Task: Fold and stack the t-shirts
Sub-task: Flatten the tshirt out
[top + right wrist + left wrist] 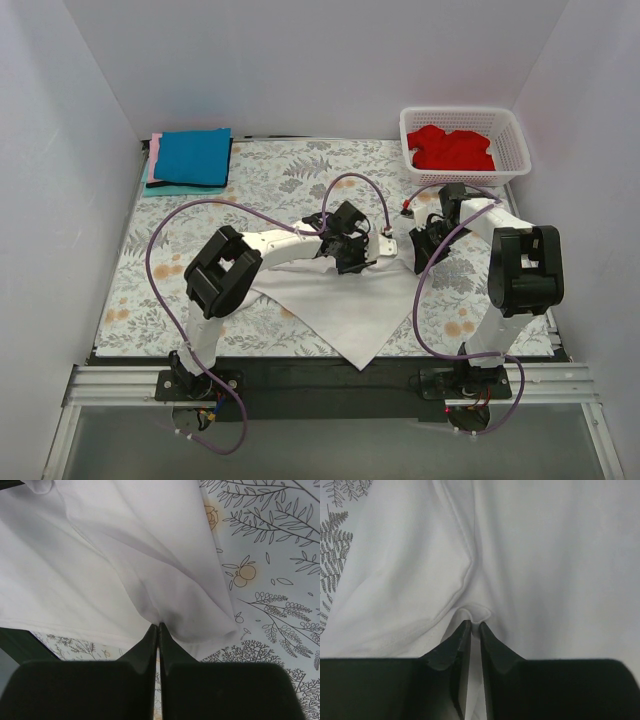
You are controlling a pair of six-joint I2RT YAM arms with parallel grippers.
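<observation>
White t-shirt [340,310] pinched at two points.
From above I see it spread near-centre on the floral cloth [270,180], with the left gripper [352,258] and right gripper [420,250] at its far edge. Left wrist: jaws clamped on a raised fold. Right wrist: jaws closed on gathered fabric.

Robotics lab bench, white enclosure walls [300,60], aluminium mounting rail [110,385], floral table cloth [270,185]

We are seeing only the pink t-shirt's [152,165] edge under the blue t-shirt [195,155], and the left arm [285,243] is covering the white t-shirt's [340,310] top.
</observation>
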